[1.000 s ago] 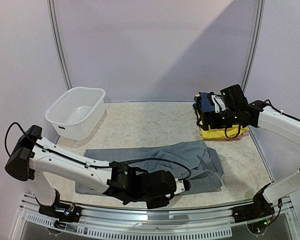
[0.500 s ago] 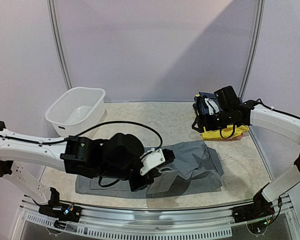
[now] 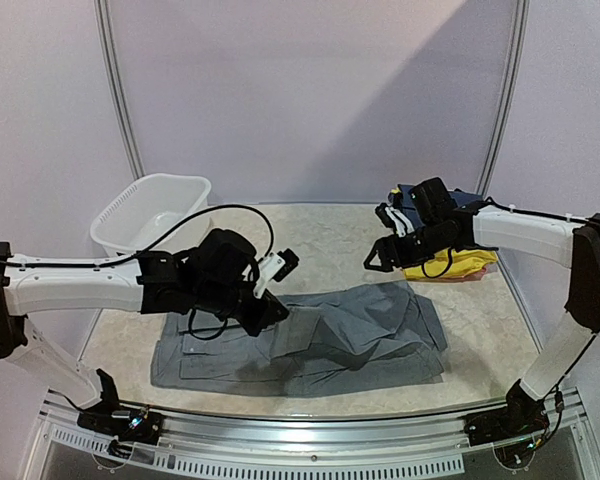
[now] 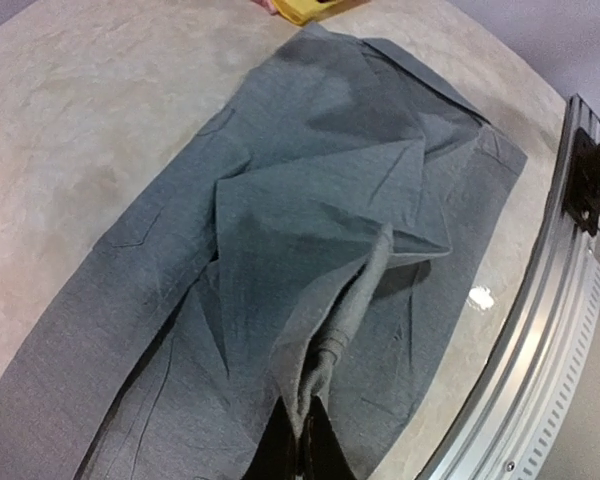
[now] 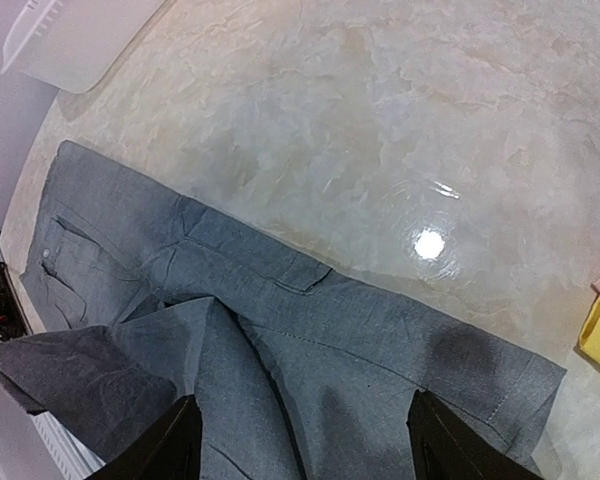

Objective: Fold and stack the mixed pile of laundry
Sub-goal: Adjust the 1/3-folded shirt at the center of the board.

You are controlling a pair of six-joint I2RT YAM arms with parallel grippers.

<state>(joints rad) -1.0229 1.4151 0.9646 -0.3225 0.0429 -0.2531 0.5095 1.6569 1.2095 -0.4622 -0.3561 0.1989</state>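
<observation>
The marble-patterned table (image 3: 320,235) carried the grey trousers (image 3: 380,330) spread lengthwise along its near half. A second before they had lain rumpled at the right, already gripped. Now one leg's end was raised into a creased ridge and drawn leftward over the rest. The white plastic basin (image 3: 130,215) stood at the back left, unmoved. At the back right lay the stack, a navy garment (image 3: 470,197) on a yellow garment (image 3: 468,262). The left gripper (image 4: 302,450), jaws clamped together on the lifted trouser fabric, had travelled from the near right edge to above the trousers' left part. The right gripper (image 5: 302,400) had left the stack and hung over the trousers' far part, its fingers apart, holding nothing.
</observation>
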